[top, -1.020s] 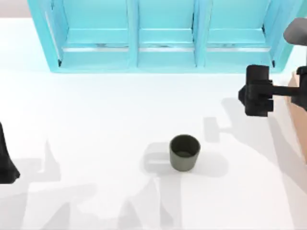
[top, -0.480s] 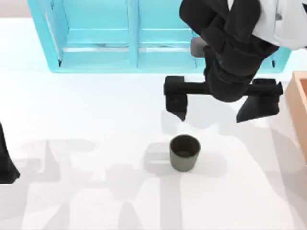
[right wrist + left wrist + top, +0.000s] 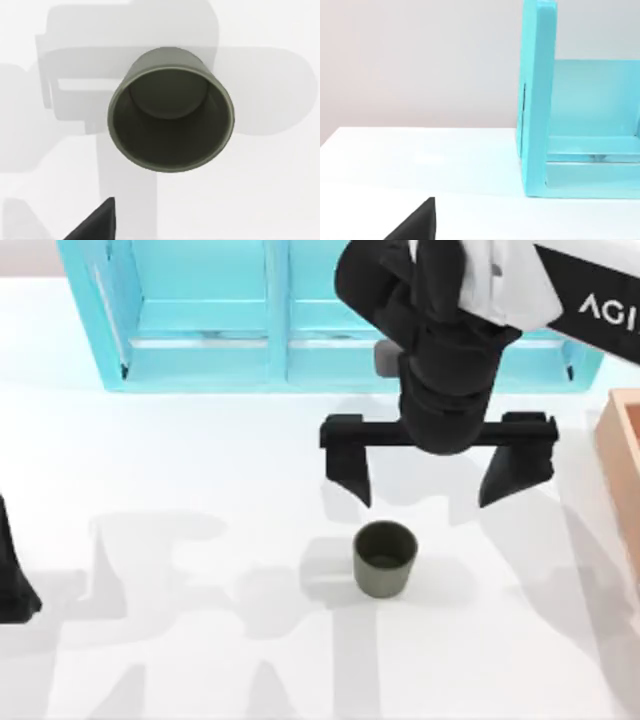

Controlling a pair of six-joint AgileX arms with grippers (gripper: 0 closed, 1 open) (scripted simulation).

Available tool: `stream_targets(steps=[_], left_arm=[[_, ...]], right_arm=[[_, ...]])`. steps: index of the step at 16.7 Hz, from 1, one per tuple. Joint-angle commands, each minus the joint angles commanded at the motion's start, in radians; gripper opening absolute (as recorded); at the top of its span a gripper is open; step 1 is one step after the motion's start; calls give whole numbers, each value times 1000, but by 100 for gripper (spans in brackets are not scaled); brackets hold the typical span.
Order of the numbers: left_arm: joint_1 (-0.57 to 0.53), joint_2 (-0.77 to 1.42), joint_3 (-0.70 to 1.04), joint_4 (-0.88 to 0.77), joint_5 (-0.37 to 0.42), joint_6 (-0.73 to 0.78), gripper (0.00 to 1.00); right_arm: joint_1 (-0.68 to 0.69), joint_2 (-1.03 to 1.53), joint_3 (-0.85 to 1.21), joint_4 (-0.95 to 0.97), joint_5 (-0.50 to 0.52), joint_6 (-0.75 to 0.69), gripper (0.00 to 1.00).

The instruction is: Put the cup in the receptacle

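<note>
One cup [image 3: 385, 558] is present: dark olive-grey, cylindrical, no handle, standing upright on the white worktop [image 3: 180, 470], a little right of the worktop's middle in the top view. Its mouth faces up and its inside holds nothing, as the right wrist view confirms [image 3: 171, 112]. Nothing touches the cup.

One right hand [image 3: 427, 480] hangs above the worktop just behind the cup, toward the far side. Its two fingers [image 3: 349, 465] are spread wide, pointing down, one to either side of the cup's line and both clear of it. The right arm reaches in from the upper right of the top view.

One turquoise shelf unit [image 3: 280, 320] stands along the far edge of the worktop, showing three compartments side by side, well apart from the cup. The left wrist view shows its end wall [image 3: 537, 100] and part of one compartment.

One tan box edge [image 3: 622, 470] sits at the right edge of the worktop.

One left hand [image 3: 12, 580] is parked at the left edge of the top view; whether its fingers are spread or pressed together cannot be told.
</note>
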Motion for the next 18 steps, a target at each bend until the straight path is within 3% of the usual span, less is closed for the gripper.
stream_targets(steps=[5, 13, 18], left_arm=[[0, 0, 0, 0, 0, 0, 100], [0, 0, 0, 0, 0, 0, 100], [0, 0, 0, 0, 0, 0, 100]], right_arm=[[1, 3, -17, 17, 0, 0, 100], [3, 61, -259, 324, 0, 4, 100], [3, 70, -298, 367, 1, 4, 100]])
